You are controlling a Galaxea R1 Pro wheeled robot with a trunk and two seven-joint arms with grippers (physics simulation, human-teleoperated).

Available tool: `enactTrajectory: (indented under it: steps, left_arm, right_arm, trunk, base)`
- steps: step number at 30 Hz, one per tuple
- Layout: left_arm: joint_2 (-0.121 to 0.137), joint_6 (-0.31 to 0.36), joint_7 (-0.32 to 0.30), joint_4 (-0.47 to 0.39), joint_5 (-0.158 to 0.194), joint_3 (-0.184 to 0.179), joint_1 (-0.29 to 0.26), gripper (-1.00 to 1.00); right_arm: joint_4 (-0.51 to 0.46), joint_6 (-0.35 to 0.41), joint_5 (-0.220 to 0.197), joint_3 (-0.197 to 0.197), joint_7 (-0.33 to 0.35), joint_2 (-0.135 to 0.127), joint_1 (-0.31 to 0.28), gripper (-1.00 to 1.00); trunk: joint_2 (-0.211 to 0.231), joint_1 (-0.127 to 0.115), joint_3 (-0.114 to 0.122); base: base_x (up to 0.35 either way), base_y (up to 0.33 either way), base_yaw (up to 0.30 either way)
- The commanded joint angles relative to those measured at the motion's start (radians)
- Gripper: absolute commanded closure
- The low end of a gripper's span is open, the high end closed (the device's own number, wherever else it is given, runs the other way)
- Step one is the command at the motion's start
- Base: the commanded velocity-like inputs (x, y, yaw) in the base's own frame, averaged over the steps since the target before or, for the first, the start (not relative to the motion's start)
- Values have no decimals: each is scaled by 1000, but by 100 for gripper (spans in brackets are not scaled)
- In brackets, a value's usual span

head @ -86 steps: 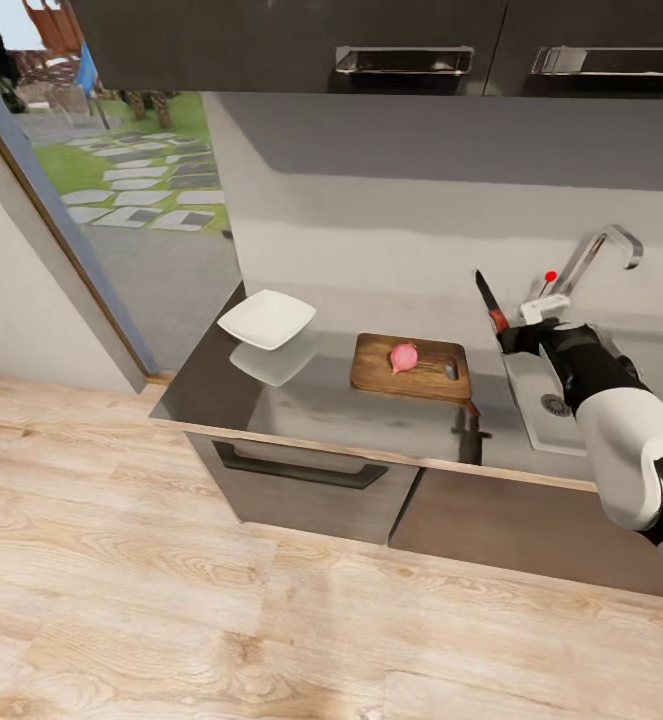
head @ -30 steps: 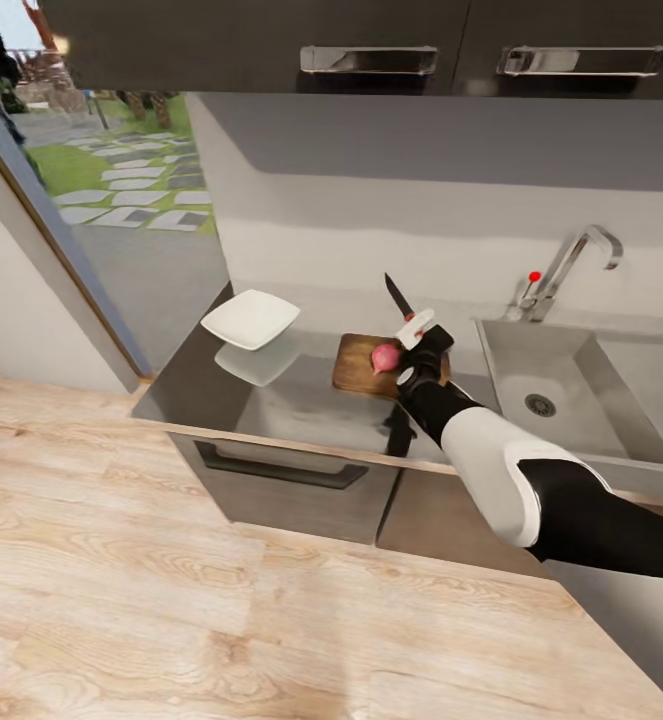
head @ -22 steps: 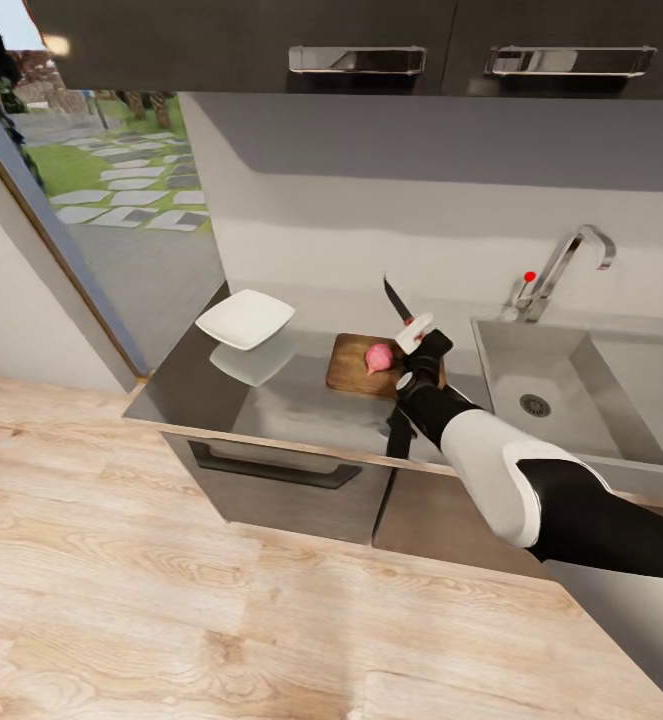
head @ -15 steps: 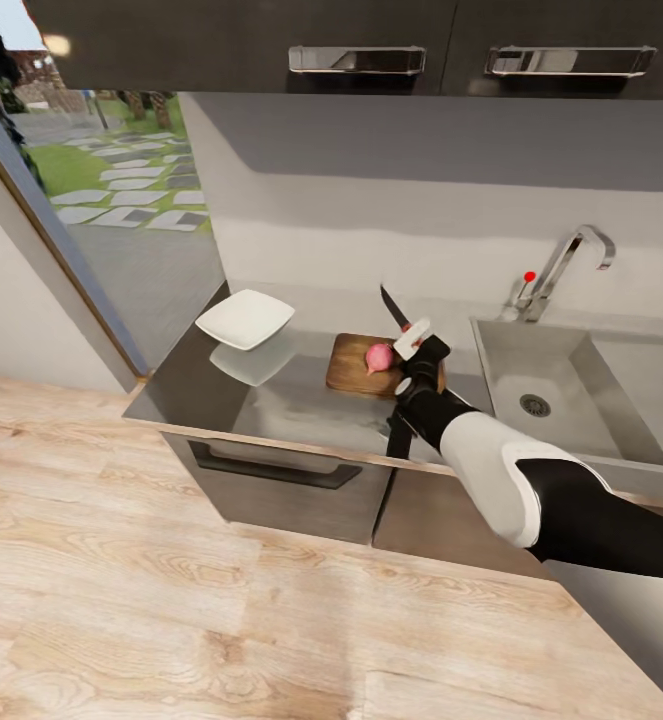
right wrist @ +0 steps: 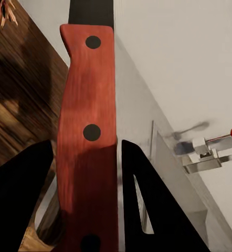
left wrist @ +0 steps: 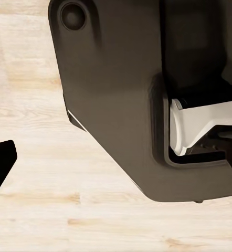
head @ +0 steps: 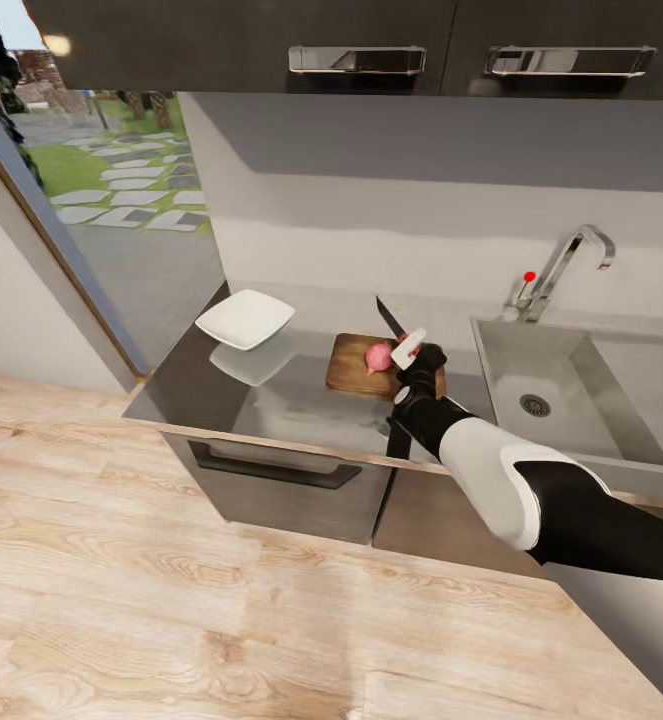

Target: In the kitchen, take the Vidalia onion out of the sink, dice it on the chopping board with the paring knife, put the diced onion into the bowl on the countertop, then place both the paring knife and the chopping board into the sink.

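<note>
Pink onion point(head: 377, 356) lies just left of the right hand point(head: 418, 357) (clamping the paring knife point(head: 399, 333)).

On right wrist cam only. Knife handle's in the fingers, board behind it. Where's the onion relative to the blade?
Observer: Head view: the onion sits on the chopping board, right beside the right gripper. The paring knife blade points up and away, above it.
Operator: Bowl?
Observer: The bowl is on the countertop, left of the board and apart from it.
Operator: Left arm?
Observer: Left wrist view faces the wood floor; can't tell its fingers' state.
</note>
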Motion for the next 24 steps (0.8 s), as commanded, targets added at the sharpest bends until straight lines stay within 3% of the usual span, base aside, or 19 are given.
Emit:
enactTrajectory:
  steps: [1,24]
  left_arm:
    - [0,6,6,-3,1,-2,0,-100]
    - [1,6,6,-3,1,-2,0,-100]
  right_arm:
    - [1,6,11,-8,-2,1,0,100]
    - [7,7,11,-8,3,1,5,100]
  trunk:
    - [-2,1,-2]
    - [-2,1,-2]
  base:
    - [0,0,0]
    - [0,0,0]
